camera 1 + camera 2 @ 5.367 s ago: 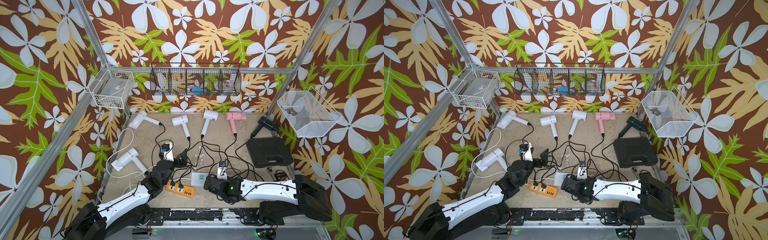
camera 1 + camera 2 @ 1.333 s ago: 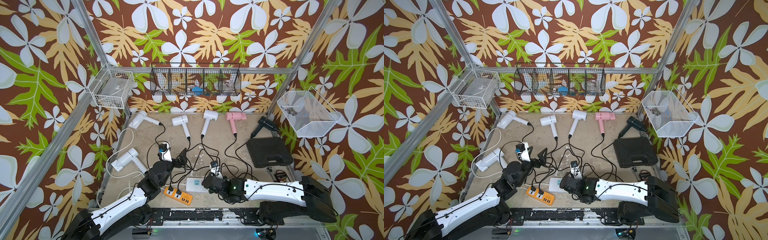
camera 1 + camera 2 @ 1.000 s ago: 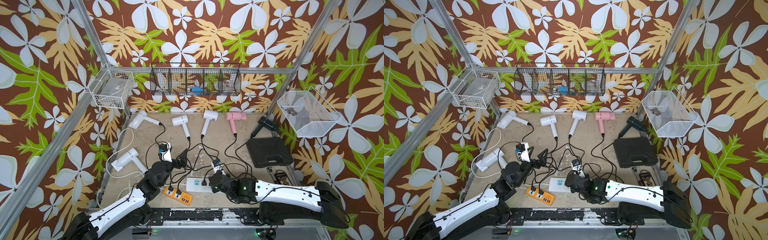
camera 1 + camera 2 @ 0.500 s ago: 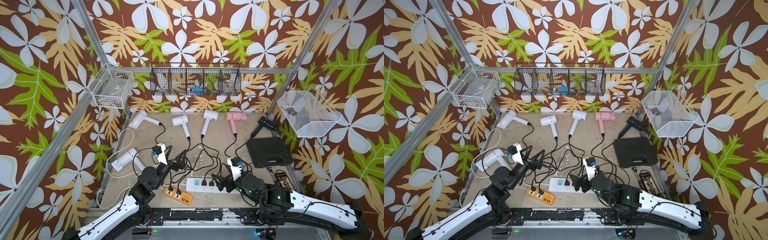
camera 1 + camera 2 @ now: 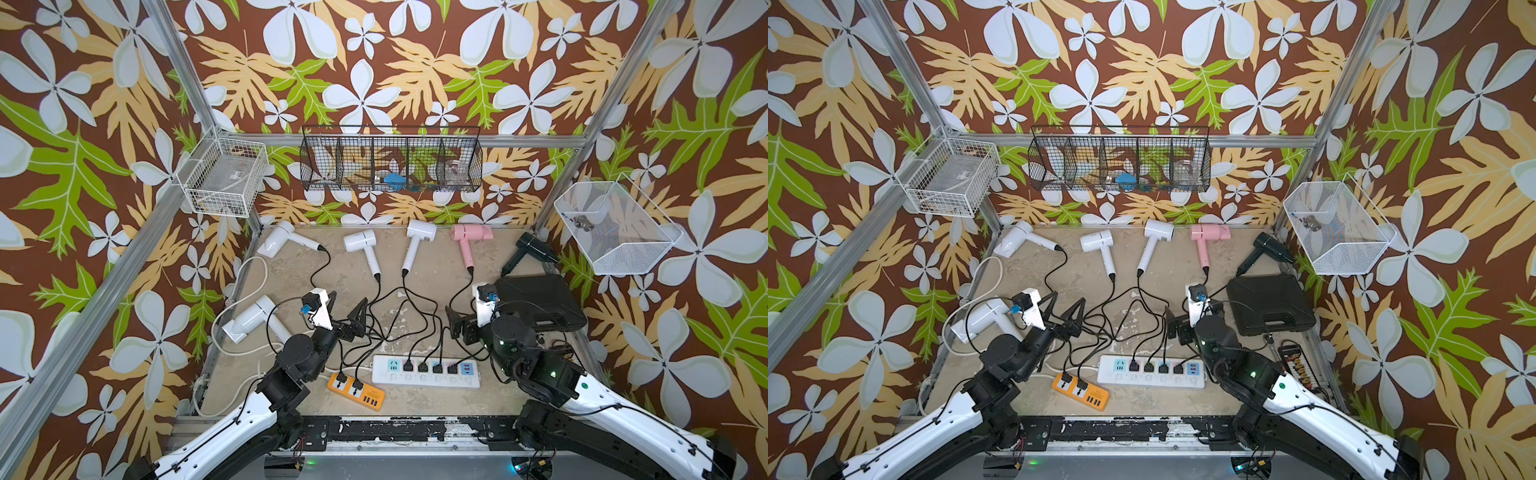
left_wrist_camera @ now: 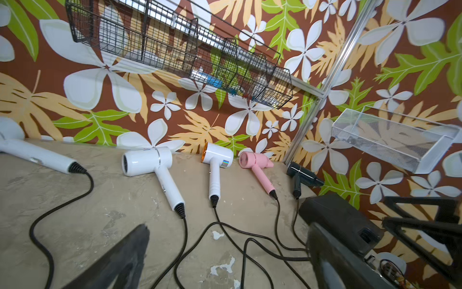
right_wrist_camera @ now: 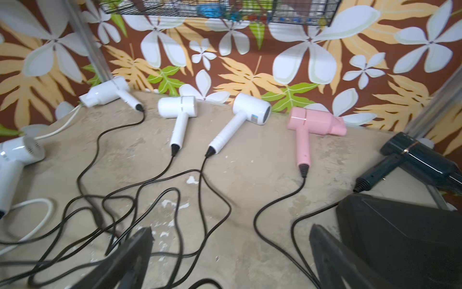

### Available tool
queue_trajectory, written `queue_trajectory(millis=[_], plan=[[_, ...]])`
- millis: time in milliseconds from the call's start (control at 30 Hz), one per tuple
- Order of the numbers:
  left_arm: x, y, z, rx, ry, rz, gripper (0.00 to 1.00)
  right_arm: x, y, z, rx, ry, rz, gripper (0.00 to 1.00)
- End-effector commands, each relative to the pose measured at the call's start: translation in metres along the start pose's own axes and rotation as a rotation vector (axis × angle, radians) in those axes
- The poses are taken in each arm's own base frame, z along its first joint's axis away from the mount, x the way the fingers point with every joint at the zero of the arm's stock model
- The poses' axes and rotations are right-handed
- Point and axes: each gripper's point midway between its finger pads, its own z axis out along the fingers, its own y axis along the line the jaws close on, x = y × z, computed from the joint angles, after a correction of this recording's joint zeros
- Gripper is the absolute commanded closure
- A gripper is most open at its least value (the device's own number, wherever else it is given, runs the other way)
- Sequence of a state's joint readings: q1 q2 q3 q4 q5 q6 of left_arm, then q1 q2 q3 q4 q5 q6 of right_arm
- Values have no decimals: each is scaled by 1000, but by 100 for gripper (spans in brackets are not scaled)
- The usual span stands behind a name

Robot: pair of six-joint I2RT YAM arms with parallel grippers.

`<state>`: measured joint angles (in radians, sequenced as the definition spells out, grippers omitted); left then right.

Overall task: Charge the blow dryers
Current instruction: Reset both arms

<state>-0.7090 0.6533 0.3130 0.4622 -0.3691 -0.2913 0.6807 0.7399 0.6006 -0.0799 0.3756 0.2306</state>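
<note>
Six dryers (image 5: pixel 415 249) fan from 9 to 2 o'clock. I count four plugs (image 5: pixel 422 366) in the white strip (image 5: pixel 424 377) and two in the orange strip (image 5: pixel 368 395) at 6. It looks done. My left gripper (image 5: pixel 348 300) and right gripper (image 7: pixel 230 229) hang wide, empty.

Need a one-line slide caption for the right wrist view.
Open right gripper looks over tangled black cords toward six blow dryers, four white, one pink, one black, with a black case alongside.
</note>
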Motion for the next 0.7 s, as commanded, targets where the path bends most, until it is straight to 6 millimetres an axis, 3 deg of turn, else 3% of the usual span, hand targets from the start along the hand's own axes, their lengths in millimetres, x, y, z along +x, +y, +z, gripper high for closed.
queue_trajectory(millis=[0, 200, 333, 500, 667], plan=[[5, 22, 7, -142, 25, 76, 0, -23, -8, 6, -74, -125, 50, 0], [21, 39, 22, -202, 97, 102, 0, -13, -80, 12, 62, -237, 152, 0], [23, 62, 25, -267, 105, 93, 0, 1, -135, -1, 216, -319, 227, 0], [18, 109, 20, -375, 81, 75, 0, 15, -153, -18, 301, -410, 178, 0], [20, 165, 12, -488, 70, 15, 0, 37, -161, -11, 351, -368, 166, 0]])
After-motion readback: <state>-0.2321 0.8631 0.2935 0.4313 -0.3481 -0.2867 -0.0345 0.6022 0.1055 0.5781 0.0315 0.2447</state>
